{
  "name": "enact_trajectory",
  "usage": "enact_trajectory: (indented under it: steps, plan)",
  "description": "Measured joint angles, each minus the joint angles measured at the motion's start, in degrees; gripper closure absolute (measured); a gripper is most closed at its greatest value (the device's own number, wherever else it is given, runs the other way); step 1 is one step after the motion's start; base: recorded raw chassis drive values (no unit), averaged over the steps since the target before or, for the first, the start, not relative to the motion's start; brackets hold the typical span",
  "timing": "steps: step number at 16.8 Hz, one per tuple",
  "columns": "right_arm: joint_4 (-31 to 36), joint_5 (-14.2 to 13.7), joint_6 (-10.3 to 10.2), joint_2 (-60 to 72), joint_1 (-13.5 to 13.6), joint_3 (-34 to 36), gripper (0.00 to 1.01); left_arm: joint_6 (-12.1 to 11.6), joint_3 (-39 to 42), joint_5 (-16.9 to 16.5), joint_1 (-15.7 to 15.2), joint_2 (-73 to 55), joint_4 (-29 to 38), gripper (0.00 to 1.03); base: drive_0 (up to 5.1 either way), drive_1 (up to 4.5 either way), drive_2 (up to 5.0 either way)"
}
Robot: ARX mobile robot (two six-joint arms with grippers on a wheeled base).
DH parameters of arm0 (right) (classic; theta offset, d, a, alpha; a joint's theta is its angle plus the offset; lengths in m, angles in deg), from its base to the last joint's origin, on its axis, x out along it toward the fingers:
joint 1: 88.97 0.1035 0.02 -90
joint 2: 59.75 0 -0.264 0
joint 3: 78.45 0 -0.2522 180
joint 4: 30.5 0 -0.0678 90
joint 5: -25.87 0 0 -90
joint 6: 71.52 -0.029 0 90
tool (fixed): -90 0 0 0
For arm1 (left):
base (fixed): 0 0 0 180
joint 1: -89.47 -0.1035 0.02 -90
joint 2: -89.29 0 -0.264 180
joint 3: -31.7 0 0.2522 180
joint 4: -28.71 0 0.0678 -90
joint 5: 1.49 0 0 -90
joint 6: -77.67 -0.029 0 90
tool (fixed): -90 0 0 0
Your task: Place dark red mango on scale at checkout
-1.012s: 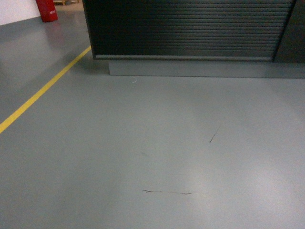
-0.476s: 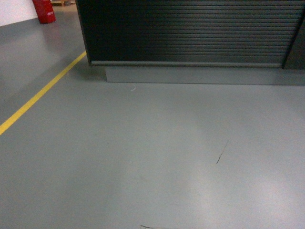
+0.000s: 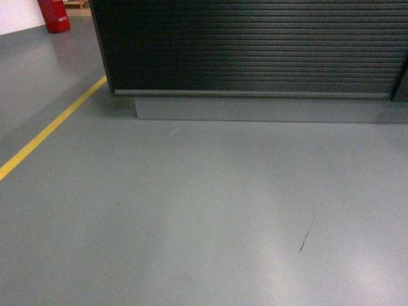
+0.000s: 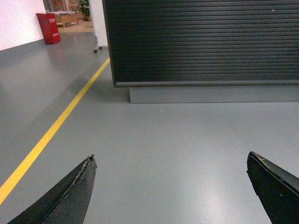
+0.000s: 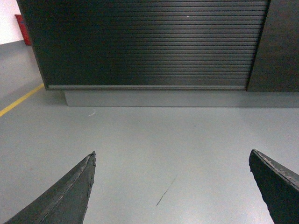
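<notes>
The checkout (image 3: 255, 51) is a dark counter with a horizontally ribbed front and a grey plinth (image 3: 268, 108); it fills the top of the head view and also shows as the checkout (image 4: 201, 42) and the checkout (image 5: 149, 42) in both wrist views. Only its front shows; its top is out of view. The dark red mango and the scale are out of view. My left gripper (image 4: 170, 158) hangs open over bare grey floor, nothing between its fingers. My right gripper (image 5: 172, 156) is likewise open and empty above the floor. Neither gripper appears in the head view.
Grey floor (image 3: 191, 210) stretches in front of the counter. A yellow floor line (image 3: 44, 131) runs diagonally at the left. A red bin (image 3: 54, 14) stands far back left. A dark panel (image 5: 275, 46) adjoins the counter on the right.
The counter has drawn nearer and larger in the head view, and its left corner has shifted left. The floor scratch has slid down the frame toward me.
</notes>
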Motion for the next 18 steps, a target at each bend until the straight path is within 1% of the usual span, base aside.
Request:
enact_trajectory:
  steps: [18]
  plan:
    - [0.15,0.0,0.0,0.0,0.0,0.0,0.03,0.0,0.0,0.02,0.0,0.02,0.09,0.05,0.0,3.75,-3.7]
